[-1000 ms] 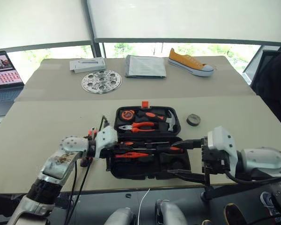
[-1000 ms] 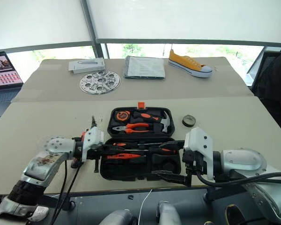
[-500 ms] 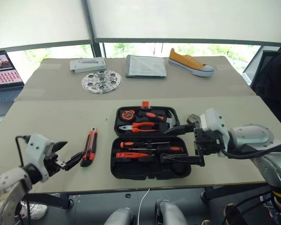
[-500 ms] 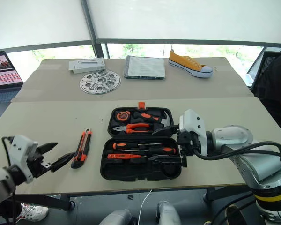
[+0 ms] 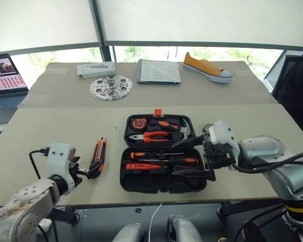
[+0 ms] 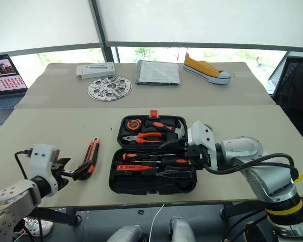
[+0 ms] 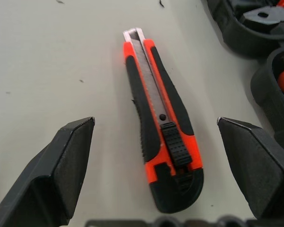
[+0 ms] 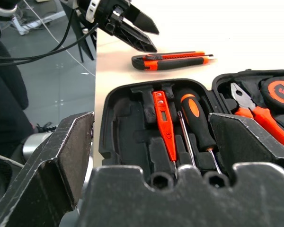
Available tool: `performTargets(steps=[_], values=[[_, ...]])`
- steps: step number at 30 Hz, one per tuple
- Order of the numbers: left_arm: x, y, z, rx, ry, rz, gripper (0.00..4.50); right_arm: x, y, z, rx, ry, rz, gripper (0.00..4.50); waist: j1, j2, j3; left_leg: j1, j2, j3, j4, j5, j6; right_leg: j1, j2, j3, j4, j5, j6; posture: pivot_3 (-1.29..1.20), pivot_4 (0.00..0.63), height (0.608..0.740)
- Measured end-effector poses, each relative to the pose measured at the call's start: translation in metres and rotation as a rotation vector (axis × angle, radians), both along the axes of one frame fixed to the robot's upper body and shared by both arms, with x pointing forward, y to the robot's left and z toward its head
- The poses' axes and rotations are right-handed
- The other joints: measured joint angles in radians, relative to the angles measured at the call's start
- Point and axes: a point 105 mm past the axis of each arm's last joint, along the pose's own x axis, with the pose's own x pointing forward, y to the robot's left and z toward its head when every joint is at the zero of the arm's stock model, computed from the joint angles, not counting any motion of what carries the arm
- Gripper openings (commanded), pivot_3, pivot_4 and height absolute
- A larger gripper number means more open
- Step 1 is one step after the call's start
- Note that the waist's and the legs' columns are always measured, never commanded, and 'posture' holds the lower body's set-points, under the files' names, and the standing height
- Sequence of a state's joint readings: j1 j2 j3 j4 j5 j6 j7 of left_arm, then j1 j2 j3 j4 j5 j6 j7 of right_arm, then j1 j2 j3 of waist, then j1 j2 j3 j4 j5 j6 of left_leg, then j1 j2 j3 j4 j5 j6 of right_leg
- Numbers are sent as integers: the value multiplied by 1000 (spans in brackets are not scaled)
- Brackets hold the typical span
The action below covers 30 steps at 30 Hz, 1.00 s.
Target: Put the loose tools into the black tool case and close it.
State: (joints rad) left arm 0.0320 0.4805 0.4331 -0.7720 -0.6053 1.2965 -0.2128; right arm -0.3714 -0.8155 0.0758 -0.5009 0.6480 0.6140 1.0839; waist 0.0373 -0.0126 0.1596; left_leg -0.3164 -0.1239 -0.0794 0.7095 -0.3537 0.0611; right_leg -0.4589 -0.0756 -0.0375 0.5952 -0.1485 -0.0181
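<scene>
The black tool case (image 5: 141,184) lies open at the table's middle. Two screwdrivers with orange-and-black handles (image 5: 137,155) (image 5: 190,161) and a small orange screwdriver (image 5: 140,166) lie in its near half. The orange-and-black utility knife (image 5: 98,153) lies on the table left of the case. My left gripper (image 5: 92,170) is open at the knife's near end. In the left wrist view the knife (image 7: 161,142) lies between the spread fingers (image 7: 61,170), untouched. My right gripper (image 5: 173,159) hangs open over the case's right side, holding nothing.
Pliers (image 5: 147,135), a hammer (image 5: 183,129) and a round tape measure (image 5: 138,123) sit in the case's far half. A perforated metal disc (image 5: 111,86), white box (image 5: 96,69), grey folded stack (image 5: 158,70) and yellow shoe (image 5: 207,67) lie at the back. A laptop (image 5: 5,75) stands far left.
My left gripper left the case's left edge, swung out left, opened, then came in to the knife's near end. My right gripper shifted over the case's right side.
</scene>
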Motion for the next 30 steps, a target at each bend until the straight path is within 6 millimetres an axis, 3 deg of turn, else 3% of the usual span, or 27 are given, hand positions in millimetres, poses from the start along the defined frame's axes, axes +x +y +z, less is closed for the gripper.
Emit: performTargets(steps=[5, 8, 12, 14, 20, 23, 27, 30], values=[[9, -7, -16, -3, 93, 4, 4464, -5, 2, 0, 3, -13, -1, 4500, -1, 0, 0, 1, 0, 0, 0, 0, -1, 0, 0, 0, 0, 0, 0, 0, 150, 740], [16, -6, -19, 5, 117, 13, 3725, -6, 2, -1, 5, -14, -8, 4500, 1, 1, 0, 2, 0, 0, 0, 1, -2, 1, 0, 0, 1, 0, 0, 0, 150, 740], [22, -1, -20, -8, 120, 36, 2224, -7, 3, 0, 9, -28, -20, 4500, 5, 1, -1, 2, 0, 0, 0, 1, -2, 1, 0, 1, 1, 0, 0, 0, 150, 740], [23, 2, -20, -1, 119, 40, 1752, -7, 2, 0, 7, -29, -24, 4500, 5, 1, -1, 2, 0, 0, 0, 1, -2, 1, 0, 1, 1, 0, 0, 0, 150, 740], [33, 21, -13, 26, 89, -27, 1752, -8, -2, 0, -7, -35, -42, 4500, 1, 1, -1, 2, 0, 0, 0, 1, -3, 0, 0, 0, 2, 0, 0, 0, 150, 740], [46, 10, 16, 59, -29, -263, 1752, -10, -7, -4, -35, -21, -55, 4500, 5, 0, 0, -2, 0, -1, 0, 2, -3, -1, 0, -2, 1, 0, 0, 0, 150, 740], [44, -32, 74, 120, -190, -758, 1752, -22, -14, -12, -70, 50, -46, 4500, 2, 0, 0, -2, -2, 0, 0, 1, -3, -1, -2, -3, -1, 0, 0, 0, 150, 740], [31, -58, 79, 139, -137, -1066, 1752, -29, -16, -15, -91, 52, -51, 4500, -9, 0, 0, -1, -2, 1, -1, 1, -3, -1, -2, -2, -1, 0, 0, 0, 150, 740]])
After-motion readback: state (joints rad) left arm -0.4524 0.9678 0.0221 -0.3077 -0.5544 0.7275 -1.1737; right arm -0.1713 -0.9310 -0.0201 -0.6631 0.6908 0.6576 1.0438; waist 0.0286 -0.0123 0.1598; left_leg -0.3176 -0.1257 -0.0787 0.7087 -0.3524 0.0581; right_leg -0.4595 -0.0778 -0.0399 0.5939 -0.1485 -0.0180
